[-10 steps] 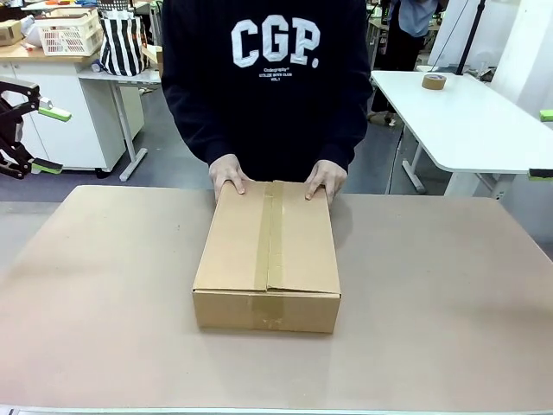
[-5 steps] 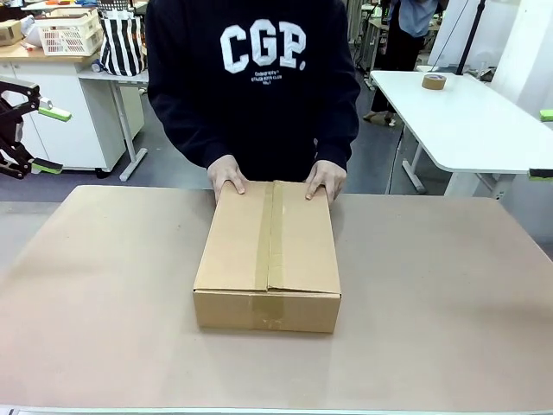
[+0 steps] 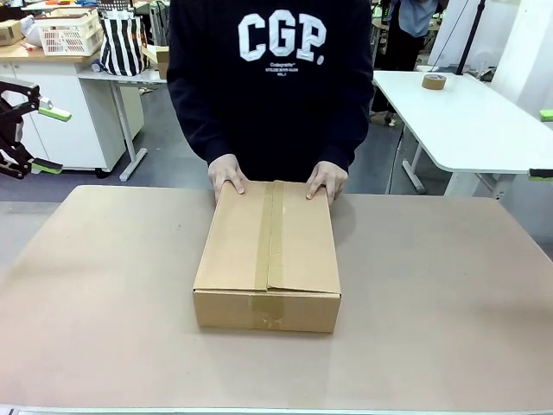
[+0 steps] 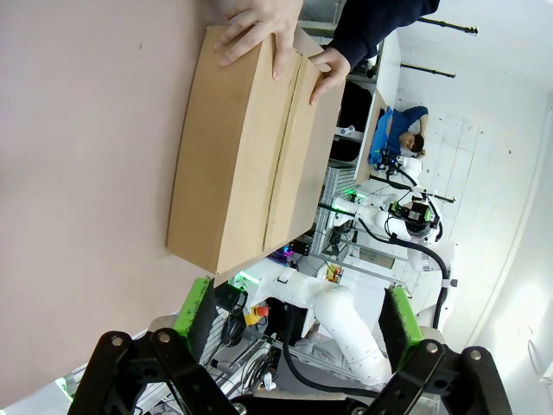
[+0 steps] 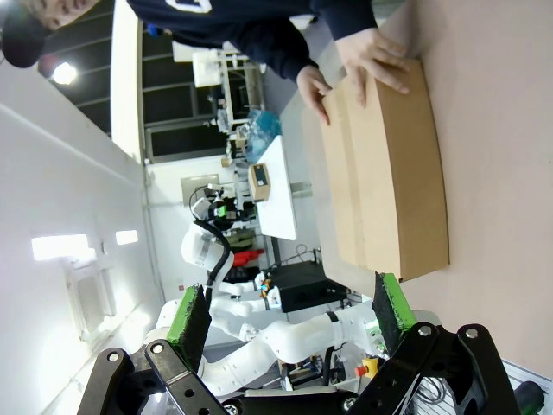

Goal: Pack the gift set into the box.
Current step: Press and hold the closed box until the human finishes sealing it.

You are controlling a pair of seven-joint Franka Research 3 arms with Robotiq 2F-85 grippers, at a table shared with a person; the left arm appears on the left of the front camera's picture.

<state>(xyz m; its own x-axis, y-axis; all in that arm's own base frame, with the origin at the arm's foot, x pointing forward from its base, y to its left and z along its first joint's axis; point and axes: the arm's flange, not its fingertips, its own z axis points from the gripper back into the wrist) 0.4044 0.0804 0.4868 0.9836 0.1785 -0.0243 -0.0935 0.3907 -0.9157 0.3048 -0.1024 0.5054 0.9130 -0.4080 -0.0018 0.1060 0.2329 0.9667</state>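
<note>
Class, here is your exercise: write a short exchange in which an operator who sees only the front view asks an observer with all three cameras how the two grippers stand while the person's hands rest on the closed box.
Operator: I see the box closed, with the person's hands on its far end. The right gripper is cut off at my picture's edge. Is it open?
Observer: Yes. In the right wrist view the right gripper has its jaws wide apart, with nothing between them.
Operator: And the left one?
Observer: In the left wrist view the left gripper is spread just as wide and is equally empty.
</note>
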